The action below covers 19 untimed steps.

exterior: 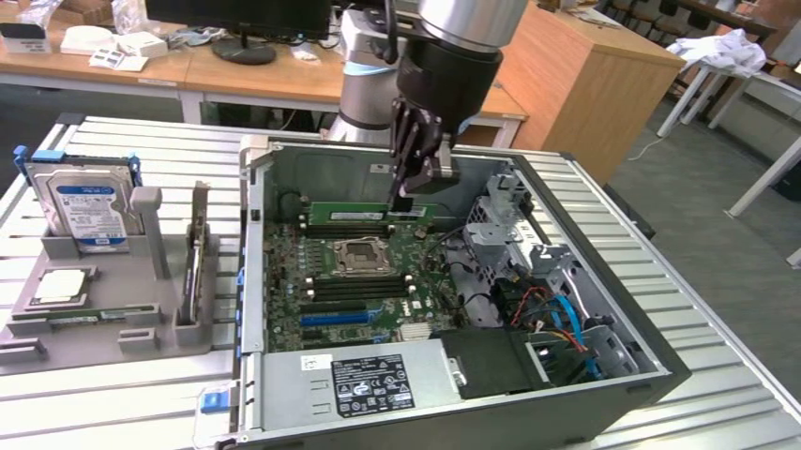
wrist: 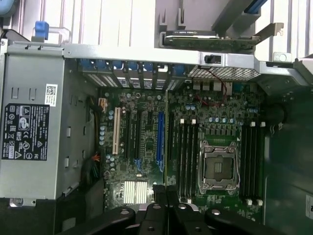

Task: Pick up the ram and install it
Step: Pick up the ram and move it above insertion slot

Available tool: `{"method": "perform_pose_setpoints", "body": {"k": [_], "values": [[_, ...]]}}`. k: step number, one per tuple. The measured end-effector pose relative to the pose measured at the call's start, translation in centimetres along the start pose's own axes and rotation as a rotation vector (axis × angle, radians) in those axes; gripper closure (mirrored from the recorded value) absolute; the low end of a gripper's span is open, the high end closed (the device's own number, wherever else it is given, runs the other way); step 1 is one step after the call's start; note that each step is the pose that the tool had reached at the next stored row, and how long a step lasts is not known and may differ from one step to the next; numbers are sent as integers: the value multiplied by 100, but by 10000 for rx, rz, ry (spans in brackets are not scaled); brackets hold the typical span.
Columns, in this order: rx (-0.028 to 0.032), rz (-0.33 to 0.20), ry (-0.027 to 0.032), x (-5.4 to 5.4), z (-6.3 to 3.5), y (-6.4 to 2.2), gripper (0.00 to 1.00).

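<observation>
Ram (exterior: 356, 214) is seen clamped on its edge by the gripper (exterior: 403, 200), at 12 o'clock from the processor socket (exterior: 359, 253). On the wrist view it's caught edge-on, just beside the black slots (wrist: 188, 156). It's probably light, stiff and fragile, so it's best held by the long edges, chips untouched.

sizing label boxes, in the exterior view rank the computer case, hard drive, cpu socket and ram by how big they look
1. computer case
2. hard drive
3. cpu socket and ram: too close to rank, the ram longer, the socket broader.
</observation>
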<state>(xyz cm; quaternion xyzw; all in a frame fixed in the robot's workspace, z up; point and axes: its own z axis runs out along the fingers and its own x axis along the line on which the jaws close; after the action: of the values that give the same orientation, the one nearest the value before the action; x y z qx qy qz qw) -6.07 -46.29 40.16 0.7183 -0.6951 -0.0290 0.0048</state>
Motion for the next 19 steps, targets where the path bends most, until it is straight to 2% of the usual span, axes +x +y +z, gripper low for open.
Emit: {"method": "perform_pose_setpoints", "body": {"k": [5, 13, 19], "values": [[0, -1, 0, 2, -2, -49, 88], [0, -2, -1, -7, -1, -51, 88], [0, 0, 1, -71, 5, -52, 88]]}}
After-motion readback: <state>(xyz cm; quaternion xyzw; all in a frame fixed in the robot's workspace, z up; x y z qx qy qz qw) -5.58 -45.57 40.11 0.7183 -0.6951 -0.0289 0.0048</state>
